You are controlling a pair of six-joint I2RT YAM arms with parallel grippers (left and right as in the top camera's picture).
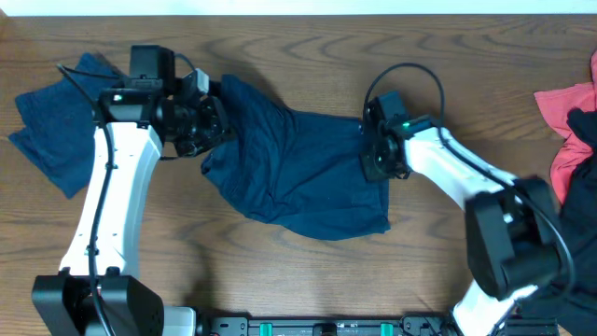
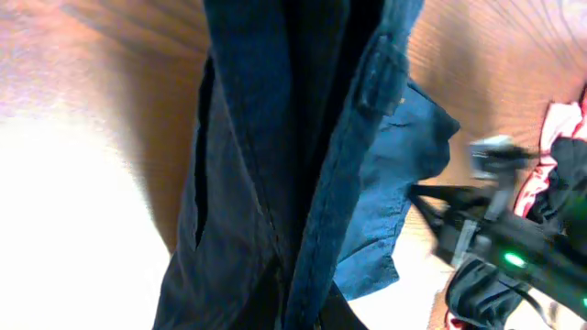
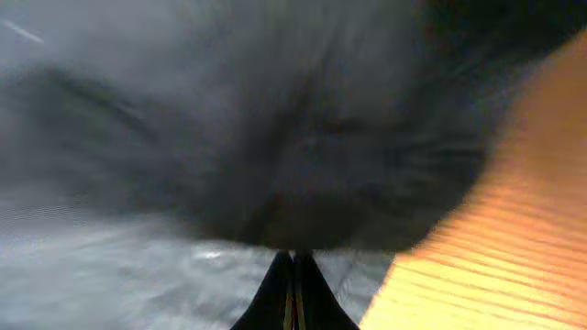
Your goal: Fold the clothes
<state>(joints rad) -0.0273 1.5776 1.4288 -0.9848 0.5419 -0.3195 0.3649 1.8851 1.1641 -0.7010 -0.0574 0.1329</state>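
I log 1 navy shorts (image 1: 298, 182), crumpled, slung btwn L gripper (image 1: 213, 121) and R gripper (image 1: 369, 154). R jaws pinched together on its edge; L jaws shut on it too.

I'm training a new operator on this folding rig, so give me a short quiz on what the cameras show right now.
1. True or false: the coral-red piece lies at the left edge of the table.
2. Which item is stretched between the left gripper and the right gripper? A) navy shorts B) coral-red piece C) a white towel
3. What colour is the separate garment lying at the far left?
Key: 1 false, it lies at the right edge. 2 A. 3 navy blue.
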